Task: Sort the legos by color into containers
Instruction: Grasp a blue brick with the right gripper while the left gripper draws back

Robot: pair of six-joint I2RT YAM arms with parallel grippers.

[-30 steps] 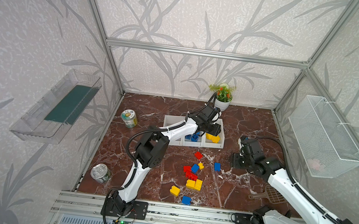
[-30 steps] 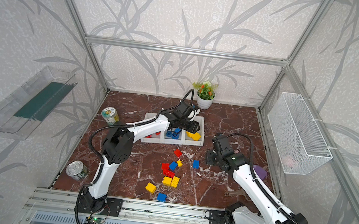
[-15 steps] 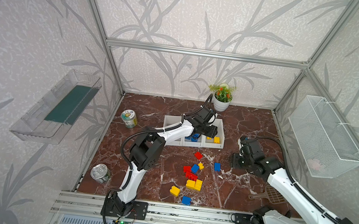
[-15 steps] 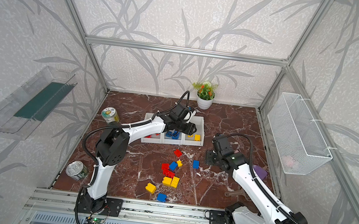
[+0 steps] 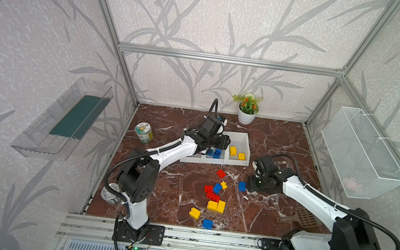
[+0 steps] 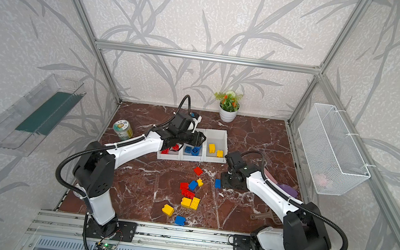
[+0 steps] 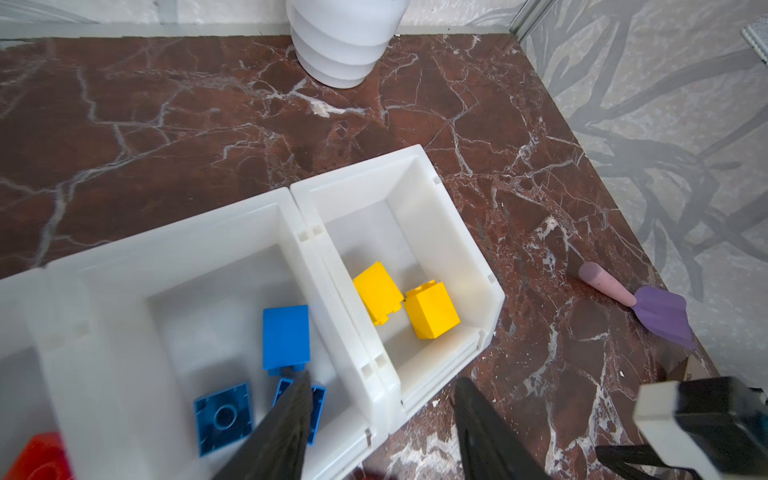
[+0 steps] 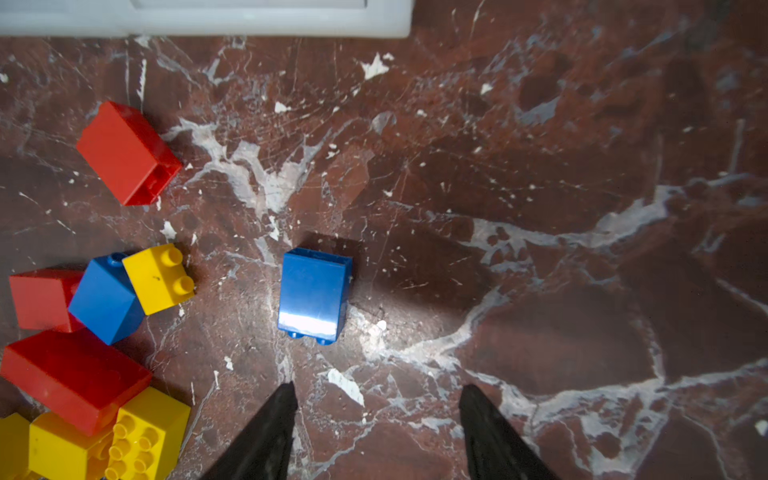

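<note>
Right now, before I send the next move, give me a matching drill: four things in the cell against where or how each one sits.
Things:
1. left end effector
2. right end effector
3. lone blue brick
4. two yellow bricks

Places or states:
a. lying on the table
b. open, above the bin row
c. inside the rightmost bin
d. open, over bare table

Pairs: 1-b, 2-d, 3-a, 4-c.
</note>
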